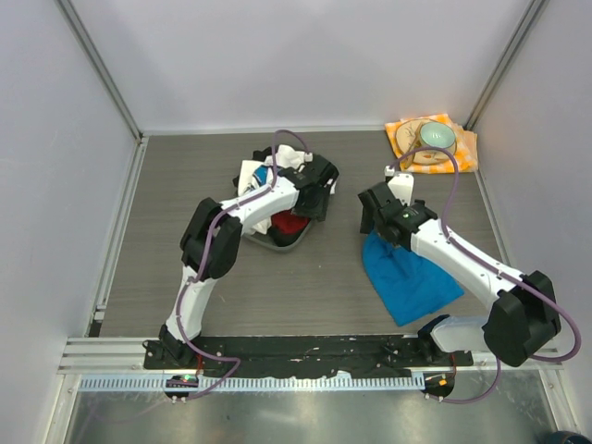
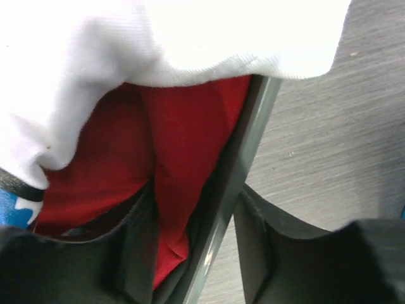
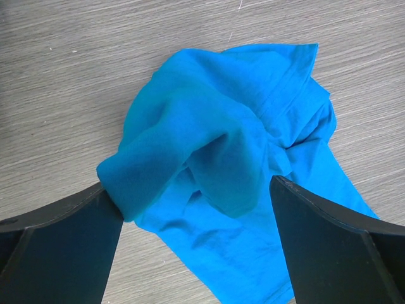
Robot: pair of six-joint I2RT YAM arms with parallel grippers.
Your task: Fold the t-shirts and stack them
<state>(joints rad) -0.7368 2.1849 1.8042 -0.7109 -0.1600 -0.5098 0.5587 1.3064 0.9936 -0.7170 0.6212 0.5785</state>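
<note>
The red t-shirt (image 1: 289, 225) (image 2: 177, 139) lies in a grey tray (image 1: 268, 245), partly covered by the white blue-print t-shirt (image 1: 252, 176) (image 2: 126, 38). My left gripper (image 1: 301, 215) (image 2: 199, 253) is half open and closing. It straddles the tray's rim (image 2: 250, 139): one finger inside against a fold of red cloth, the other outside with a gap to the rim. The bright blue t-shirt (image 1: 412, 277) (image 3: 215, 126) lies crumpled on the table. My right gripper (image 1: 375, 227) (image 3: 196, 244) hangs open above its bunched end, one finger on each side.
An orange-and-white checked napkin (image 1: 444, 153) with a pale green bowl (image 1: 437, 136) on it sits in the far right corner. Walls and metal rails close in the table on three sides. The arm bases stand on a black strip (image 1: 296, 350) at the near edge.
</note>
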